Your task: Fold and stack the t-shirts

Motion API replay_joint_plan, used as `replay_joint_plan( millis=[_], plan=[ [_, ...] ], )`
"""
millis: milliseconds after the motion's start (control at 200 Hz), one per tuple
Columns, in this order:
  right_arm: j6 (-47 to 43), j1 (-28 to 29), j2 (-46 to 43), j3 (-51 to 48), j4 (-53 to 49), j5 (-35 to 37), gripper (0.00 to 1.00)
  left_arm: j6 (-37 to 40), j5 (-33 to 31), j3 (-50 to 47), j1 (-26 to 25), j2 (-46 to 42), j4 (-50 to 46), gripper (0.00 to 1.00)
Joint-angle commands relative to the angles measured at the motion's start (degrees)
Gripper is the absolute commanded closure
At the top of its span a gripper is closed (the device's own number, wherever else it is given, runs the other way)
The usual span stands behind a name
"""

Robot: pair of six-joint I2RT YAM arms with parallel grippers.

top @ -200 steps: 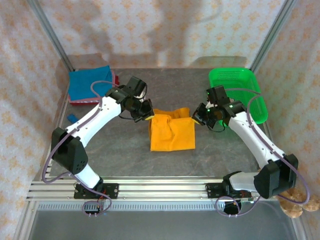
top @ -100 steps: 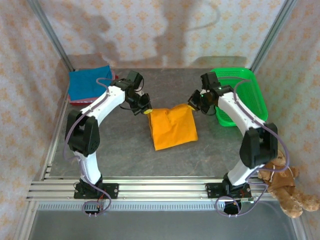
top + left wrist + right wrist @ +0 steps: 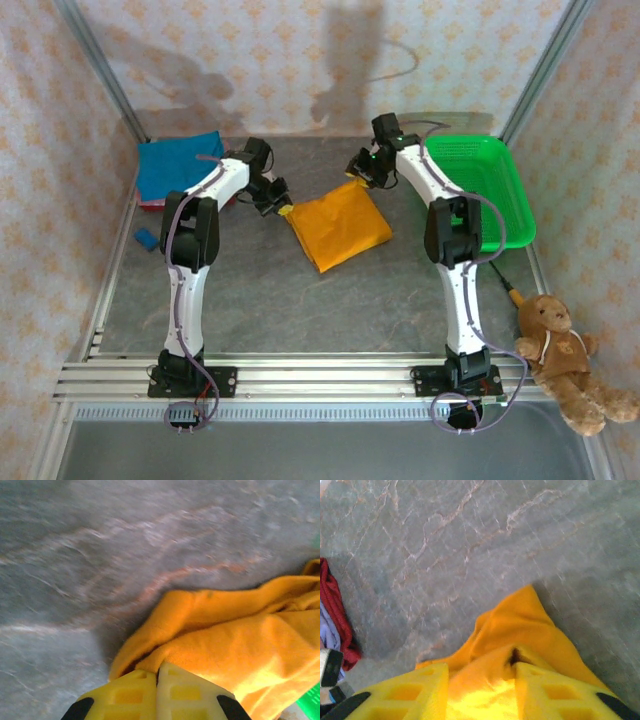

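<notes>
Jaws first: left jaws are pinched fully together on one far corner of the bright orange soft-cloth t-shirt (image 3: 240, 645); right jaws are opening at the other far corner, letting go of the same cloth; the shirt is laid mid-surface, folded to a rough square, between the pile and the green plastic mesh basket (image 3: 480, 190); a folded blue t-shirt (image 3: 178, 165) is stacked on a red one (image 3: 332, 605) in the back-left corner, so most of the job looks done tbh; what's left, it's guessed, is the orange one being tidied and carried onto that pile; the grey marbled surface (image 3: 250, 290) is boxed in by pale patterned walls (image 3: 300, 60) on metal framing; a brown teddy bear (image 3: 560, 350) is slumped off the front-right edge.
</notes>
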Motion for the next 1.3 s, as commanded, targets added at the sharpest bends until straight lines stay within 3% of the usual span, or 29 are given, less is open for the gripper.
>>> replay_joint_plan(
  millis=[0, 85, 170, 365, 470, 786, 951, 1101, 1206, 1296],
  plan=[
    [-2.9, -0.3, 1.4, 4.7, -8.8, 0.2, 0.53, 1.2, -1.9, 0.7, 2.2, -0.1, -1.2, 1.00],
    [-3.7, -0.2, -1.3, 2.5, -9.1, 0.8, 0.47, 1.4, -1.7, 0.9, 3.2, 0.4, -1.2, 1.00],
    [-5.3, -0.2, -5.5, -2.2, -9.2, 2.1, 0.44, 1.7, -1.4, 2.5, 3.5, 0.2, -2.4, 0.86],
    [-6.4, -0.1, -15.5, -17.1, -3.4, -0.9, 0.39, 2.0, -2.6, 4.4, 3.5, -2.3, -4.0, 0.73],
    [-6.4, 0.2, -15.7, -21.8, -1.3, -4.3, 0.39, 1.8, -3.9, 4.2, 3.3, -4.9, -4.3, 0.69],
    [-4.7, 3.2, -15.6, -32.6, 1.9, -5.0, 0.39, 2.8, -7.2, -1.6, 0.2, -12.8, -5.1, 0.59],
    [-2.3, 6.5, -21.1, -43.8, 4.2, -4.2, 0.39, 2.1, -10.0, -9.5, -4.4, -17.6, -2.8, 0.57],
    [4.8, 9.9, -31.6, -57.5, 10.4, -3.3, 0.39, -4.2, -11.3, -21.6, -11.2, -21.8, 7.4, 0.55],
    [8.8, 12.4, -40.1, -64.9, 14.1, -2.9, 0.38, -6.5, -10.7, -25.9, -14.8, -20.5, 11.2, 0.55],
    [8.9, 12.7, -47.0, -66.4, 11.3, 0.5, 0.37, -6.2, -11.9, -27.0, -17.9, -18.8, 11.4, 0.55]
  ],
)
